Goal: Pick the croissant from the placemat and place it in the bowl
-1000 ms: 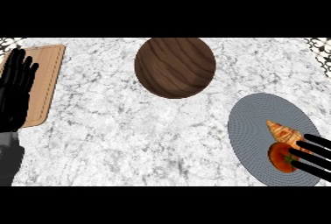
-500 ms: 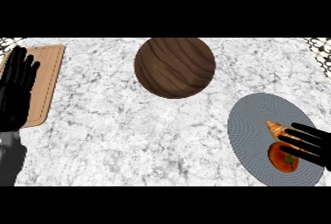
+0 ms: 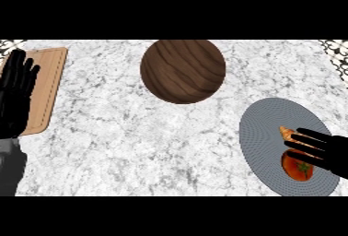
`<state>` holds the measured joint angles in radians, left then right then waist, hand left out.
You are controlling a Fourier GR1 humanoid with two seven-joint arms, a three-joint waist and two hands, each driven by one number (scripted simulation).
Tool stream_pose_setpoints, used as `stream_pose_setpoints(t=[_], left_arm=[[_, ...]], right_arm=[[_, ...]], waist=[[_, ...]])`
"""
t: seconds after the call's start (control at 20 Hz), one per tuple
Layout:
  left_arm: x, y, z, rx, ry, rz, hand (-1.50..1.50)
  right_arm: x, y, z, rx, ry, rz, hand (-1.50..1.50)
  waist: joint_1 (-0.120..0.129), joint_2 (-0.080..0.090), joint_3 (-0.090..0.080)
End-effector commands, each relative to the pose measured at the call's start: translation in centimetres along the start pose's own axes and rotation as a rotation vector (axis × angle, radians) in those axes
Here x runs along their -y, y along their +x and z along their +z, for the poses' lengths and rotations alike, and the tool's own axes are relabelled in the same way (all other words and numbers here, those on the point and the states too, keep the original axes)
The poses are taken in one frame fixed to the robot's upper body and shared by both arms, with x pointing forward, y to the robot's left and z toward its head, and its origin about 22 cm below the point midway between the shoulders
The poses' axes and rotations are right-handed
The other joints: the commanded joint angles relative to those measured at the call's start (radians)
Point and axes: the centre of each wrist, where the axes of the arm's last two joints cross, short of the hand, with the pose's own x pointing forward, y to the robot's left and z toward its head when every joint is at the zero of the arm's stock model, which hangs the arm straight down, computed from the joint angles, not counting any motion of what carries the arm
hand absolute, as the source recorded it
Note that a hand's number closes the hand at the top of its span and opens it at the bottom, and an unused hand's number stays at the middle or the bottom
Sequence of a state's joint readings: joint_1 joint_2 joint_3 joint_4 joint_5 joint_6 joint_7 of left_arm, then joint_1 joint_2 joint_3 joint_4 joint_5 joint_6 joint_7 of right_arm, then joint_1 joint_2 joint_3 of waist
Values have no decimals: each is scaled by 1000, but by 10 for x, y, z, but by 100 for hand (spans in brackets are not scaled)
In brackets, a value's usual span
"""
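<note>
A golden croissant (image 3: 288,133) lies on the round grey placemat (image 3: 265,129) at the right of the marble counter. My right hand (image 3: 325,148) comes in from the right edge and lies over the croissant, fingers straight and pointing left, hiding most of it. The hand is open. A brown wooden bowl (image 3: 182,70) stands at the top centre, well apart from the placemat. My left hand (image 3: 18,87) rests open at the far left, fingers up, over a cutting board.
A red tomato (image 3: 298,168) sits on the placemat just below my right hand. A light wooden cutting board (image 3: 49,83) lies along the left edge under my left hand. Marble counter (image 3: 136,147) stretches between the bowl and the placemat.
My right hand has slid up and left over the placemat, now covering more of the croissant and leaving the tomato in view. The left hand has not moved.
</note>
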<state>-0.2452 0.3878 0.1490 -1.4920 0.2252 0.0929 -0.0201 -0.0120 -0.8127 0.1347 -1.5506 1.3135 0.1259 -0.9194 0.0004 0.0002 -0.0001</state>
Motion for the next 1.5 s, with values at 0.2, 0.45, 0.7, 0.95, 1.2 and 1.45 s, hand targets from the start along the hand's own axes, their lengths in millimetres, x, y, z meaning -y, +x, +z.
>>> stream_pose_setpoints(t=[0.2,0.45,0.7,0.95,1.2,1.45], left_arm=[[-2,-13,-2,-11,-17,16,0],[-9,-10,1,9,12,8,0],[-1,0,-15,-9,-3,7,0],[13,-21,-5,1,-8,-2,0],[-7,-14,4,3,0,2,0],[18,-14,2,-3,7,9,0]], right_arm=[[-22,-1,-32,-16,13,17,-150],[-29,-5,-55,-22,46,19,-150],[-30,-5,-42,-79,43,13,-150],[-23,-36,-61,-102,62,6,-150],[-27,-32,-45,-21,-42,28,150],[-49,-26,-71,13,-68,60,150]], waist=[[-1,1,0],[4,1,0],[-4,0,0],[2,2,0],[-1,0,0],[2,2,0]])
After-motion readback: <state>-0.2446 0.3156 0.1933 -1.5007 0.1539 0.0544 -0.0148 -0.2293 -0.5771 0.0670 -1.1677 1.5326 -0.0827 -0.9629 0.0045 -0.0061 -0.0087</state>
